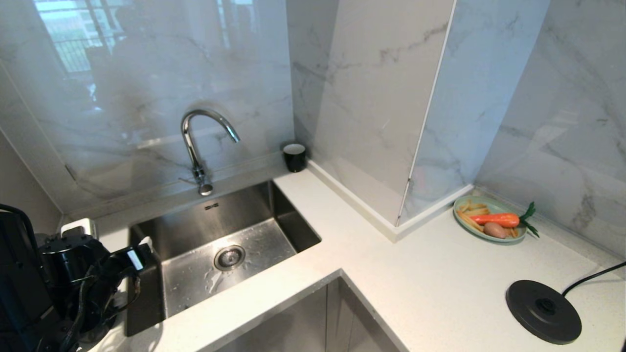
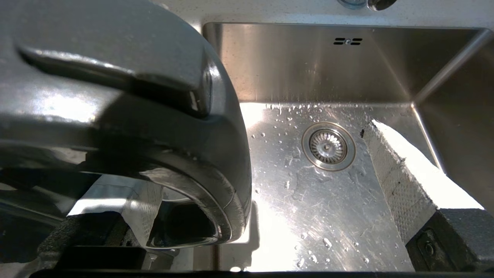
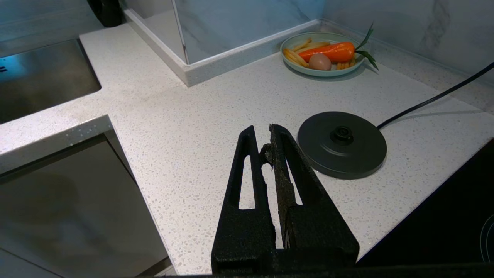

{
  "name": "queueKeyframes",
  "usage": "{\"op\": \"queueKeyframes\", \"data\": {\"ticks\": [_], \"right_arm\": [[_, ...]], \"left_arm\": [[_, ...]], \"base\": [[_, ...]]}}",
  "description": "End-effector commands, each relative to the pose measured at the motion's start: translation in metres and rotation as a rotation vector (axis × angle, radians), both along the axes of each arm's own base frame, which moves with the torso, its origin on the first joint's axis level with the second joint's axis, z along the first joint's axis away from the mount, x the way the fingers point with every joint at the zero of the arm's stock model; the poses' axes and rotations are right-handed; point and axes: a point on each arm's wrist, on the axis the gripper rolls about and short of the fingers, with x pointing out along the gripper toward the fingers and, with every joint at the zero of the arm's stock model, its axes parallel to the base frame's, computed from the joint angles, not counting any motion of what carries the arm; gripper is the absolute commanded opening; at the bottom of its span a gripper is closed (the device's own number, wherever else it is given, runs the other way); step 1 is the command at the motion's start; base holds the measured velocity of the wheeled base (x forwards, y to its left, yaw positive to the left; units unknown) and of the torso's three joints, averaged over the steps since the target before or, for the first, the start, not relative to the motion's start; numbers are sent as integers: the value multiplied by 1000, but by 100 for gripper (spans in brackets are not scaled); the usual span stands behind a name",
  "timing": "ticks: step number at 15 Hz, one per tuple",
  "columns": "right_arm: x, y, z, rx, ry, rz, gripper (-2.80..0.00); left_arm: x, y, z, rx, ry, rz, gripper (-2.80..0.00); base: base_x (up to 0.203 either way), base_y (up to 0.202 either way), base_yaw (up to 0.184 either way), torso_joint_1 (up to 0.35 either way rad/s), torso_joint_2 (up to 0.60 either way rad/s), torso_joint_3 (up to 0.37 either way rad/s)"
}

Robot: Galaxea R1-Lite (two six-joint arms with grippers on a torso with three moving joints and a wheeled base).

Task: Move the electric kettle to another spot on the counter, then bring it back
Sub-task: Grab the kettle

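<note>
with my left gripper (image 2: 247, 216) spread as wide as it goes, one white-padded finger (image 2: 405, 166) hangs over the sink (image 1: 293, 230) and the other sits tucked by the handle loop of the electric kettle (image 2: 127, 116); i can't see either pad pressing on the plastic, so i judge nothing is held. that kettle stands on the counter (image 1: 440, 283) just left of the sink, at the near-left edge of the head view, well apart from its base disc (image 1: 543, 311), which lies bare far to the right of the sink with its cord trailing off. so i read the outbound half as done: the jug is parked in a new spot. what's left is the whole return: close on the handle, lift, carry it across past the sink and seat it on the disc. my right gripper (image 3: 267, 137) hangs pinched together and empty, above the counter near that disc, right of the sink.
</note>
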Motion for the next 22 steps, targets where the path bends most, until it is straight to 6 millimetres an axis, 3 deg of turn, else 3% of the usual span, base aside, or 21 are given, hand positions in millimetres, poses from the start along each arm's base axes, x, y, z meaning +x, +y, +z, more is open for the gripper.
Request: {"op": "queueKeyframes", "data": {"ticks": [1,14,15,22], "right_arm": [[0,0,0,0,0,-1,-280],[0,0,0,0,0,0,-280],[0,0,0,0,0,0,-280],[0,0,0,0,0,0,-280]], "left_arm": [[0,0,0,0,-7,3,0],[2,-1,-1,9,1,-5,0],[2,-1,-2,18,6,-9,-280],[2,-1,-3,24,13,-13,-280]], "base": [[0,0,0,0,0,0],[0,0,0,0,0,0],[0,0,0,0,0,0],[0,0,0,0,0,0]]}}
